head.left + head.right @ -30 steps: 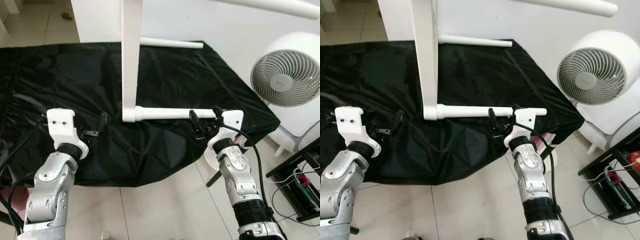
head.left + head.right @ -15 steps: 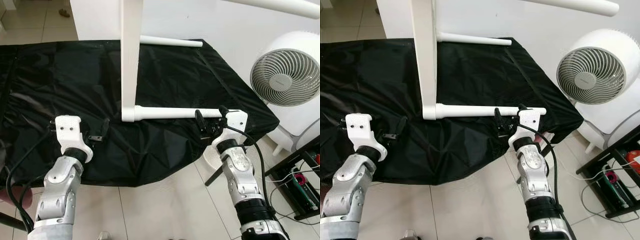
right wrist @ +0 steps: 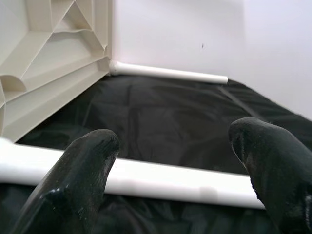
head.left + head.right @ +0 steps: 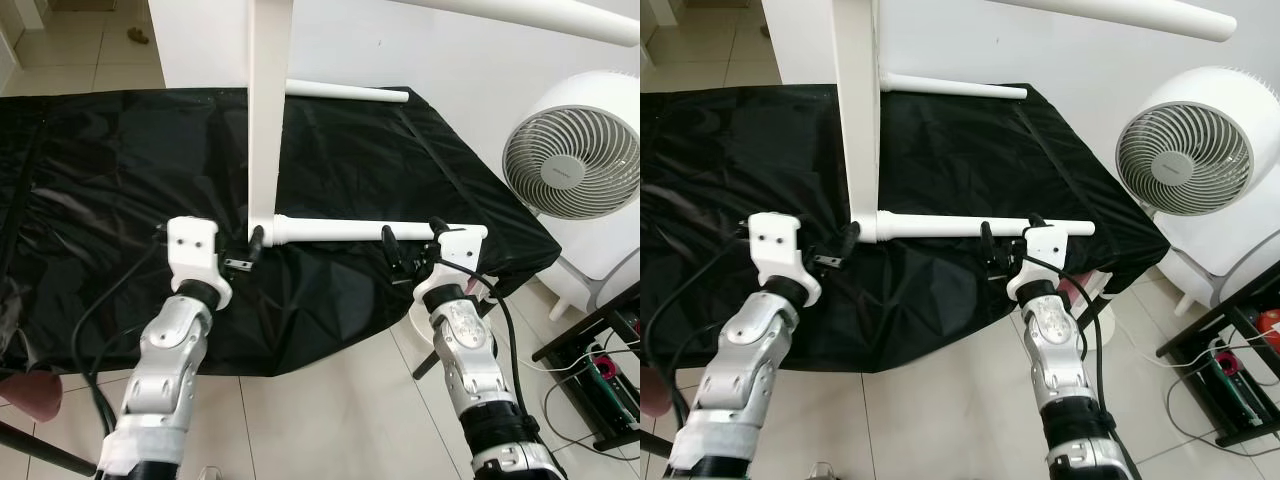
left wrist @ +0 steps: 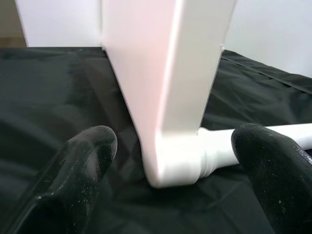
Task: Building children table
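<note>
At the corner of the white tabletop panel (image 4: pixel 267 110), which stands on edge on the black cloth (image 4: pixel 120 170), the left tool (image 4: pixel 254 247) sits almost against the joint where the nearer white leg (image 4: pixel 350 229) meets the panel. Its two black fingers (image 5: pixel 83 161) are spread wide, one on each side of that corner, and they hold nothing. The left forearm rises steeply from below the panel, wrist bent forward so the tool points into the joint.

Rightward from the panel the leg runs level along the cloth, its long axis across the robot's front, its free end toward the white fan (image 4: pixel 572 170). A second leg (image 4: pixel 345 93) lies from the panel's far corner in the same direction, well beyond both arms.

Near the leg's free end, away from the panel, the right tool (image 4: pixel 408 248) stands just on the robot's side of the tube. In the right wrist view its fingers (image 3: pixel 73 180) are parted, with the leg crossing the gap ahead of them, and they grip nothing. The right forearm stands upright under it, wrist tipped toward the leg.

Judged from this, each arm has one end of the same leg: left nearest the joint at the panel, right nearest the free end. A grasp would need the tools to close across the tube's width, at right angles to its length.
</note>
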